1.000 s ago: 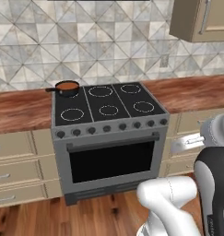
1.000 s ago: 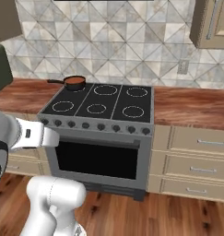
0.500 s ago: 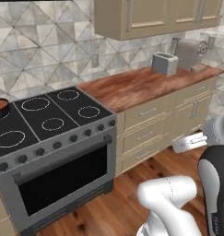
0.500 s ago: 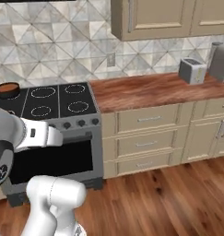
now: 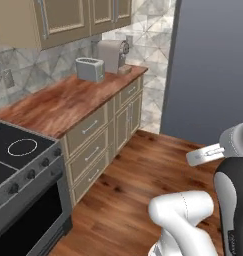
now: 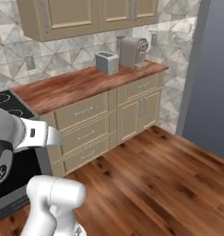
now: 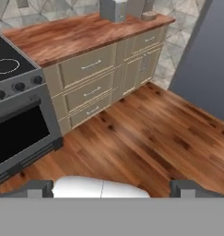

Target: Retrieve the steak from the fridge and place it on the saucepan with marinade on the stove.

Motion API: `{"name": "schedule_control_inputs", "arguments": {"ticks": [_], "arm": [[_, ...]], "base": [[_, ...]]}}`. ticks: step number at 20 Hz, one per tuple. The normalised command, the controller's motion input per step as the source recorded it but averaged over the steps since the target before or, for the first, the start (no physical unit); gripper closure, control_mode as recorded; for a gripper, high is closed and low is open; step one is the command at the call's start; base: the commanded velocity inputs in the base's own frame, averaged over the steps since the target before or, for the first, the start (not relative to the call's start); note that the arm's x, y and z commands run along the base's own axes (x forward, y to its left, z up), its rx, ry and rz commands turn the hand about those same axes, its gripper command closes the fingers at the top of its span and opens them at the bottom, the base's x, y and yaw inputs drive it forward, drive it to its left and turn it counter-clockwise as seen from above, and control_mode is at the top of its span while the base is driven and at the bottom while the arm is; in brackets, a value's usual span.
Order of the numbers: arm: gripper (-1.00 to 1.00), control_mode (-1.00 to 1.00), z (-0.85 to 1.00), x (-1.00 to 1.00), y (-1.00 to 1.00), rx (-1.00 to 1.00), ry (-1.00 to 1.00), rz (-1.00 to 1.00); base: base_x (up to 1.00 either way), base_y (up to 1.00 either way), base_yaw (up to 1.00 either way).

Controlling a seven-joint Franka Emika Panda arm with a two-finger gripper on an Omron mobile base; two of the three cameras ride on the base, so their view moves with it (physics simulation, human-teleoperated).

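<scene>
Two dark fingertips of the gripper (image 7: pixel 111 186) stand wide apart, holding nothing — stove (image 7: pixel 14 87) left, fridge (image 7: pixel 208 60) right.

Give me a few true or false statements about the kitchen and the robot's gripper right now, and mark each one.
1. A toaster stands on the wooden counter. True.
2. The gripper holds a steak. False: its jaws are open with nothing between them.
3. The stove is at the left of the left base view. True.
4. A saucepan sits on the floor. False: the wooden floor is bare.
5. A coffee machine stands beside the toaster. True.
</scene>
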Motion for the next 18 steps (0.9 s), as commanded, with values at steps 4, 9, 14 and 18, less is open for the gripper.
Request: {"name": "schedule_control_inputs", "arguments": {"ticks": [4,9,14,18], "arm": [[-1.0,1.0,0.0,0.0,0.0,0.0,0.0,0.0],[-1.0,1.0,0.0,0.0,0.0,0.0,0.0,0.0],[-1.0,1.0,0.0,0.0,0.0,0.0,0.0,0.0],[-1.0,1.0,0.0,0.0,0.0,0.0,0.0,0.0]], "base": [[-0.01,0.14,-0.35],[-0.33,0.04,-0.56],[-0.13,0.0,-0.91],[0.0,0.0,-0.99]]}}
